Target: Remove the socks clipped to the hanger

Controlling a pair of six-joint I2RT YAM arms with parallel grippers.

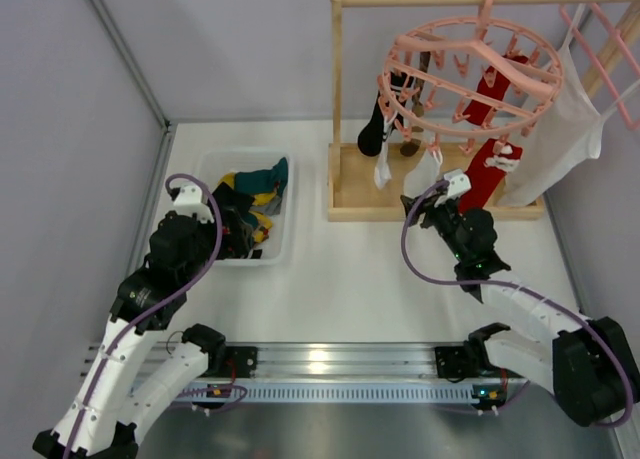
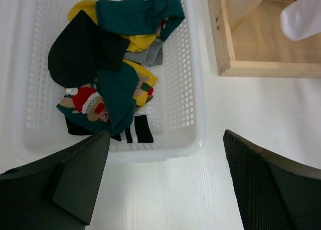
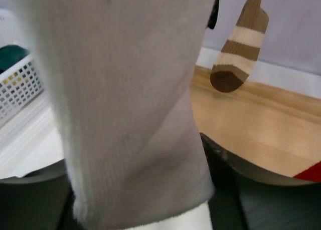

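The round pink hanger (image 1: 470, 71) hangs from the wooden rod. Several socks are clipped to it: a black one (image 1: 373, 131), two white ones (image 1: 383, 167), a brown striped one (image 1: 410, 144) and red ones (image 1: 487, 169). My right gripper (image 1: 428, 201) is open around the lower end of the nearer white sock (image 1: 420, 176). In the right wrist view that sock (image 3: 130, 99) fills the gap between my fingers (image 3: 238, 190), and the brown striped sock (image 3: 241, 54) hangs behind. My left gripper (image 1: 232, 227) is open and empty above the near rim of the basket (image 2: 195, 115).
The white basket (image 1: 283, 244) holds several loose socks (image 2: 115, 84). The wooden stand's base (image 1: 345, 194) lies under the hanger. A large white cloth (image 1: 565, 139) hangs from a straight-barred pink rack (image 1: 610, 39) at the right. Grey walls close in left and back.
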